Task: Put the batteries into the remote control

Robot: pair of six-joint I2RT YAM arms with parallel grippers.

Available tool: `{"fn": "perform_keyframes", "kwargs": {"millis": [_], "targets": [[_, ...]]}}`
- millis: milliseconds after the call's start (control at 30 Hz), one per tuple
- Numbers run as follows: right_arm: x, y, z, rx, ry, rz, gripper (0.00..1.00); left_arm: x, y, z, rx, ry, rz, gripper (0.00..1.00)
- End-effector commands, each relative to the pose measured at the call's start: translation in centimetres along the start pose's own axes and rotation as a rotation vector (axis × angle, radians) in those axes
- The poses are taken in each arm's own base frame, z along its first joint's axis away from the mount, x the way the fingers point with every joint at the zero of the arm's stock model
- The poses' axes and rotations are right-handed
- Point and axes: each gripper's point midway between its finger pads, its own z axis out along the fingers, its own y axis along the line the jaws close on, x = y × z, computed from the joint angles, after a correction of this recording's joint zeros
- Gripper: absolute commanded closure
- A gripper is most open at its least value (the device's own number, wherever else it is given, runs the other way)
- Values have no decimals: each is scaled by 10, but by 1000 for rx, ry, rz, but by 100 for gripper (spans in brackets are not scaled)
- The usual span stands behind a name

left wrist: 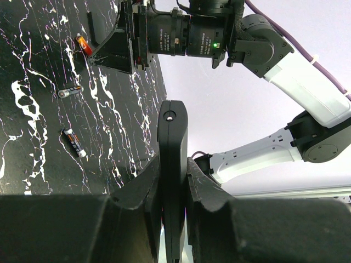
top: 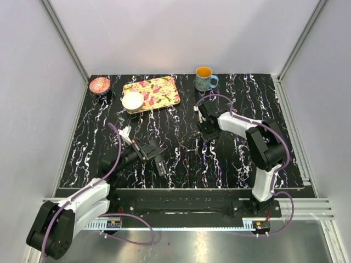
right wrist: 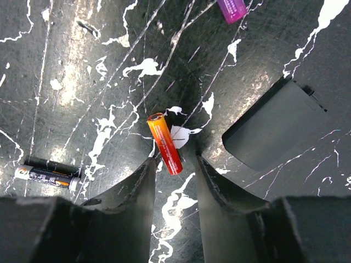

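My left gripper [left wrist: 174, 164] is shut on the black remote control [left wrist: 173, 131], held edge-on above the table; it also shows in the top view [top: 160, 163]. My right gripper [right wrist: 175, 160] is open and points down at the table, its jaws on either side of the near end of an orange-red battery [right wrist: 164, 143] that lies flat. A purple battery [right wrist: 231, 8] lies farther off. A black-labelled battery [right wrist: 48, 174] lies to the left. The left wrist view shows the orange battery [left wrist: 82, 44] under the right gripper and two more batteries [left wrist: 69, 91] [left wrist: 74, 142].
A flat black cover piece [right wrist: 277, 129] lies right of the right gripper. At the back stand a floral tray [top: 164, 90], a white bowl [top: 132, 101], a pink bowl [top: 99, 85] and a blue mug [top: 205, 79]. Walls close three sides.
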Motion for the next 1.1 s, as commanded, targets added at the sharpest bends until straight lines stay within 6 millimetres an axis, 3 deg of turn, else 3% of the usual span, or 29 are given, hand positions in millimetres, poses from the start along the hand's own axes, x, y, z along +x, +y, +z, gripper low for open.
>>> {"fn": "perform_keyframes", "kwargs": {"millis": [0,300,433,567,667,700,733,767,833,867,900,967,1033,1067], "targets": [[-6,1,9,-11,-4,-4,62,-6,-20,1,73,-16,55,100],[-2,11,11,-66,8,-1,82,-5,-19,1,71,-16,55,100],[-1,13,8,-69,5,37,100,-6,-18,1,70,-22,57,100],[1,11,-7,-43,15,120,100,-10,-20,2,70,-35,58,100],[2,20,-46,-60,8,182,100,-18,-28,6,86,-62,60,100],[6,27,-73,-80,4,211,100,-23,-32,7,101,-85,61,100],[8,32,-88,-93,1,223,100,-26,-37,8,111,-98,63,100],[3,46,-119,-133,-57,213,100,-29,-39,9,118,-110,66,100],[15,59,-151,-150,-44,217,100,-37,-49,11,146,-152,82,100],[7,68,-179,-175,-99,204,100,-39,-50,13,150,-162,80,100],[20,82,-193,-193,-66,180,100,-45,-56,13,172,-191,85,100],[18,100,-223,-245,-91,146,100,-46,-55,18,174,-191,65,100],[31,121,-241,-305,-56,104,100,-48,-68,20,237,-201,45,100],[29,129,-251,-334,-69,93,100,-46,-62,25,229,-187,17,100]]}}
